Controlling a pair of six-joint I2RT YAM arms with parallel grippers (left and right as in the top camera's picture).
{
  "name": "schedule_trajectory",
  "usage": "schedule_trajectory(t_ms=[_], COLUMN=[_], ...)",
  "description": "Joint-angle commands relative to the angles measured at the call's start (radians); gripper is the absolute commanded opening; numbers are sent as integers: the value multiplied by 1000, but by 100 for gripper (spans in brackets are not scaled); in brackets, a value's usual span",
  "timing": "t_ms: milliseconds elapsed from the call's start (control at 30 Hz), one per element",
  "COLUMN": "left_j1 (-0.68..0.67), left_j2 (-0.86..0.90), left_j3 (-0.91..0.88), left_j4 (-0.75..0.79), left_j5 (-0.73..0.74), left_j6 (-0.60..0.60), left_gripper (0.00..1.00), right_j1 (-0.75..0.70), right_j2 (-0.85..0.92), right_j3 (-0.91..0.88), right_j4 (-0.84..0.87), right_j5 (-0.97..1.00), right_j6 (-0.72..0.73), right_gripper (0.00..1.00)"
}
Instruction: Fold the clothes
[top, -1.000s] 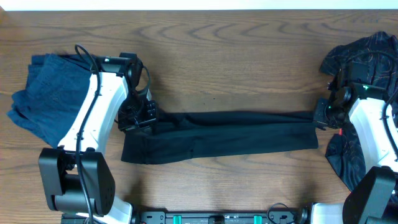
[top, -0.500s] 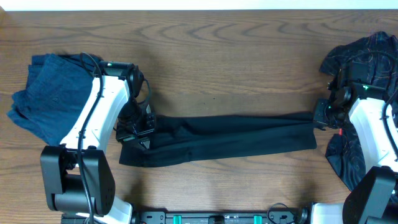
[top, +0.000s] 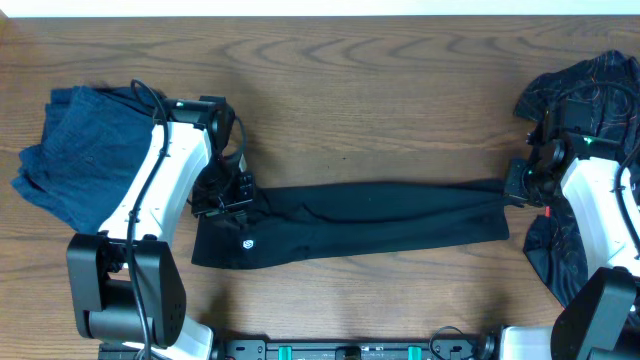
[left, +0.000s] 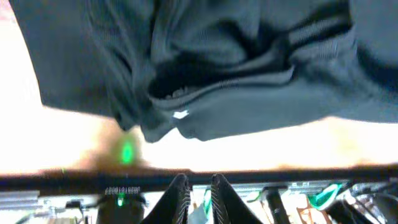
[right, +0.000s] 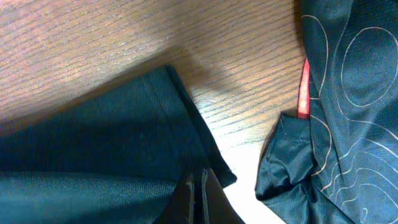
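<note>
Across the front half of the table, the black shirt lies stretched in a long band. The right tool pinches its right end, tightly closed; the left tool, above its left end, stands barely parted, gripping nothing.

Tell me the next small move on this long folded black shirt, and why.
Probably open the left hand wider and lift it clear: its jaws are barely parted with nothing between, and the long folded black fabric shirt lies flat, while the right hand pinches its far end.
</note>
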Motion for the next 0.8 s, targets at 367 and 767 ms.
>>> schedule_trajectory(t_ms=[367, 767], left_j1=[-1, -19], left_j2=[-14, -12], left_j3=[-15, -78], left_j4=[96, 159], left_j5=[-16, -3], left_j6=[-23, -39], left_gripper=[17, 17], right_j1=[7, 7], right_j2=[-18, -18], right_j3=[-1, -1], right_j4=[-2, -23], right_j5=[22, 6], right_j6=[11, 10], right_gripper=[1, 1])
